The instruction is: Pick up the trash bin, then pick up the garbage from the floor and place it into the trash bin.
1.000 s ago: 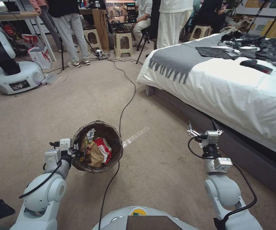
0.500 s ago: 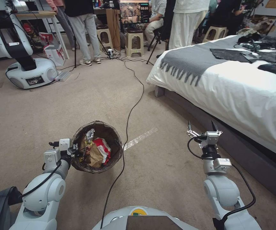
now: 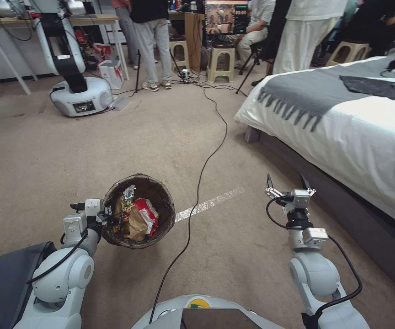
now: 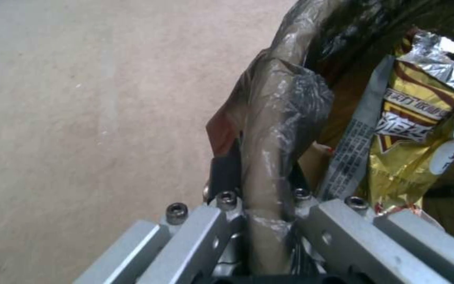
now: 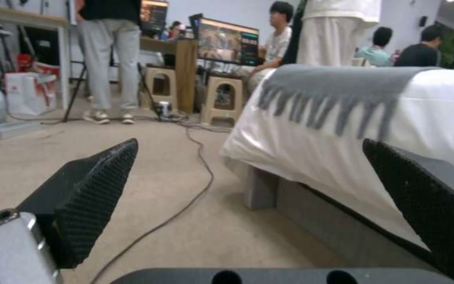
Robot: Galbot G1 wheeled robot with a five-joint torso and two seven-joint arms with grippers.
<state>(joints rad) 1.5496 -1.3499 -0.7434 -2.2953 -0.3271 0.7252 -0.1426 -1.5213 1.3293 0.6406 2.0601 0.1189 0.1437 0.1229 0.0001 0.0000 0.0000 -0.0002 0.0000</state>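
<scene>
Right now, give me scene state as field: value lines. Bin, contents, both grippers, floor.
trash bin: held off the carpet at its rim, dark bag liner folded over the rim
left gripper: shut on the bin's rim, bag pinched between the fingers
bin contents: yellow wrapper, red wrapper, brown wrapper
right gripper: open, holding nothing, beside the bed
floor: black cable and tape strip on the carpet

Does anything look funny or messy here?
A little. The left gripper holds the trash bin up off the carpet by its bag-covered rim, and a yellow foil wrapper pokes up among the wrappers inside. A black cable trails loose across the floor. Nothing looks spilled. The right gripper is open and empty.
</scene>
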